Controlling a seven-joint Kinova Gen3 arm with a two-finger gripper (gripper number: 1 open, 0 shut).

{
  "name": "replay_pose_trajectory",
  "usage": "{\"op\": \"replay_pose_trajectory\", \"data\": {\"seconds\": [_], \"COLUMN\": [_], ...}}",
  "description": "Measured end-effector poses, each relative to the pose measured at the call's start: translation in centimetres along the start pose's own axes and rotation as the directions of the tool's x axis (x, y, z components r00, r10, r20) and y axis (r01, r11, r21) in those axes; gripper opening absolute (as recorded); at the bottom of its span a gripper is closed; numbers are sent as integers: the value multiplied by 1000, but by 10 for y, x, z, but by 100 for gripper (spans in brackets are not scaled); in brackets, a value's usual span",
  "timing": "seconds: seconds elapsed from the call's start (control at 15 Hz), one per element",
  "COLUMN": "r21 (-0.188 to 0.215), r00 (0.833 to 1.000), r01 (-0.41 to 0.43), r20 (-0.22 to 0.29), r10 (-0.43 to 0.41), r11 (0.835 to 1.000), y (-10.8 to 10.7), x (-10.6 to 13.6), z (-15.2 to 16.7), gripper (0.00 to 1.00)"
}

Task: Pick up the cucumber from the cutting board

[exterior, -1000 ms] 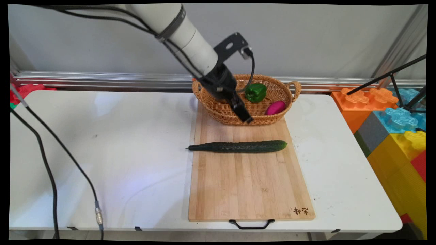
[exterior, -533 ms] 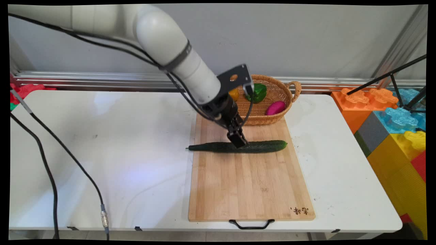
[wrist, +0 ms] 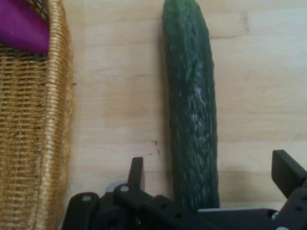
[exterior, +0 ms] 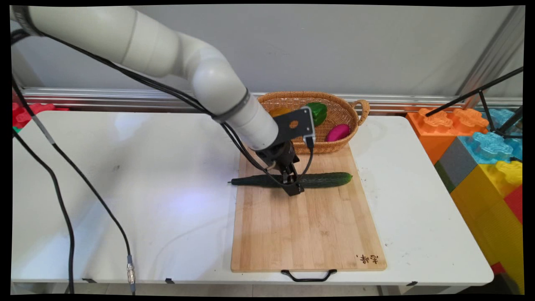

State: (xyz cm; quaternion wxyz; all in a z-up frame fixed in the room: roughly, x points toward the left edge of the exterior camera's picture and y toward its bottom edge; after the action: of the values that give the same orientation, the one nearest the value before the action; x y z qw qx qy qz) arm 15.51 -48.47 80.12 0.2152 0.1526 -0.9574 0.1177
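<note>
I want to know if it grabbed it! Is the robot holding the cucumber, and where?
Not yet. The gripper is open, a finger on each side of the cucumber near its middle, not squeezing it.

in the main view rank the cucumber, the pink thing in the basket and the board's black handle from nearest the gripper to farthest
1. Cucumber: lying across the board, right between the open fingers of the gripper.
2. Pink thing: in the basket behind the gripper, toward the right.
3. Black handle: at the board's near edge, farthest off.
</note>
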Motion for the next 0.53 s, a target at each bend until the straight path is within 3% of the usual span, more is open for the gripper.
{"op": "replay_pose_trajectory", "data": {"seconds": [0.33,0.4,0.53], "r21": [20,23,28], "r00": [999,999,999], "r01": [-39,-44,-50], "r20": [8,8,11], "r10": [39,44,50], "r11": [999,999,998], "y": [2,1,1], "x": [-4,-4,-6], "z": [23,26,29], "gripper": [100,0,0]}}
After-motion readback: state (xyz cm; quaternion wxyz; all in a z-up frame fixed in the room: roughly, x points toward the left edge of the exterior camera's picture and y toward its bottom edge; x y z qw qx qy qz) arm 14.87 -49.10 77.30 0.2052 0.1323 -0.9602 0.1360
